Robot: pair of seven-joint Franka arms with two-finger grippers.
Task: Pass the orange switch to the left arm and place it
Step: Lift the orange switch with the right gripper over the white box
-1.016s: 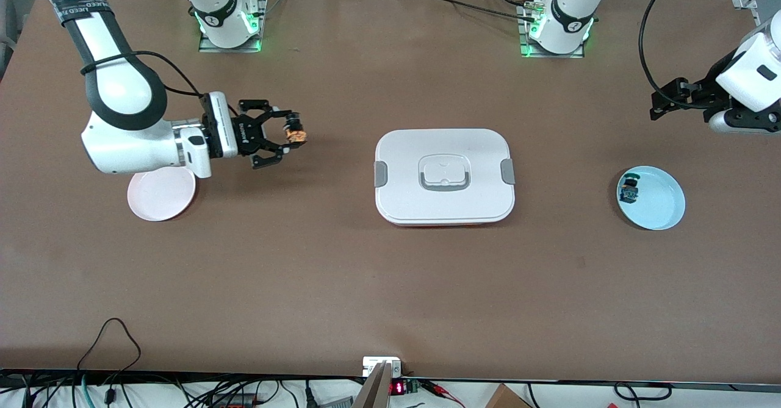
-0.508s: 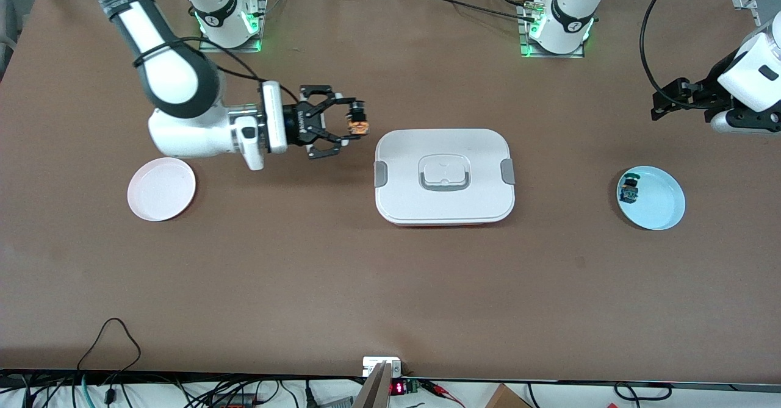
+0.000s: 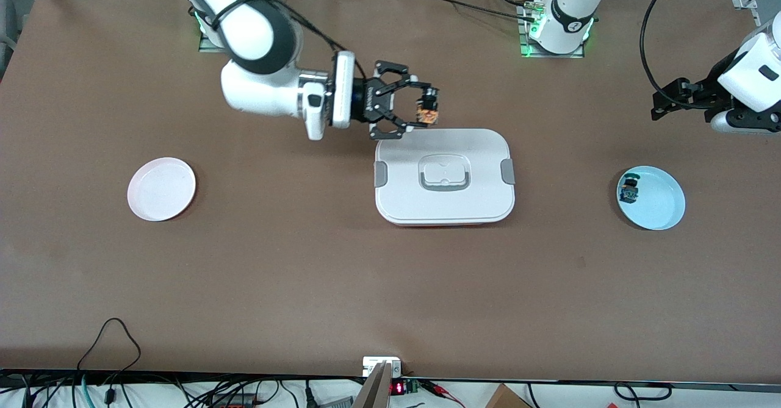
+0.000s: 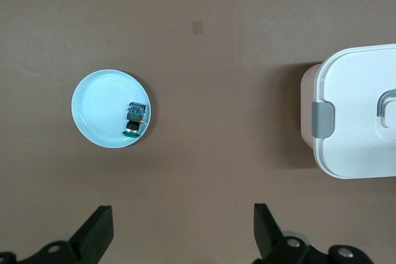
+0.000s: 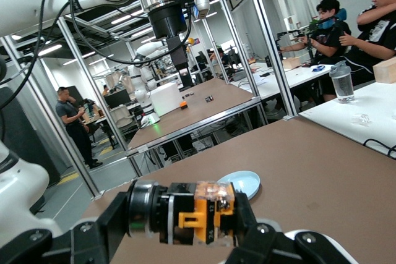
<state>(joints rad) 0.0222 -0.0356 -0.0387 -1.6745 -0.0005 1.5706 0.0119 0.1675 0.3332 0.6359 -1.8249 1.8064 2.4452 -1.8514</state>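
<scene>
The orange switch (image 3: pixel 428 114), black with an orange middle and a metal end, is clamped in my right gripper (image 3: pixel 427 109). The gripper hangs over the edge of the white box (image 3: pixel 403 194), at its corner toward the right arm's end. The right wrist view shows the switch (image 5: pixel 198 214) lying crosswise between the black fingers (image 5: pixel 117 221). My left gripper (image 3: pixel 656 106) waits open and empty above the table at the left arm's end. Its wrist view shows its fingertips (image 4: pixel 99 227) wide apart above bare table, with the box (image 4: pixel 359 122) off to one side.
A pale blue plate (image 3: pixel 662 207) at the left arm's end holds a small black and teal switch (image 3: pixel 628 189). That plate (image 4: pixel 99 109) and switch (image 4: pixel 134 119) also show in the left wrist view. An empty pinkish plate (image 3: pixel 161 188) lies at the right arm's end.
My right arm has swung the orange switch from beside the pinkish plate across to the edge of the box. The left arm has not moved.
</scene>
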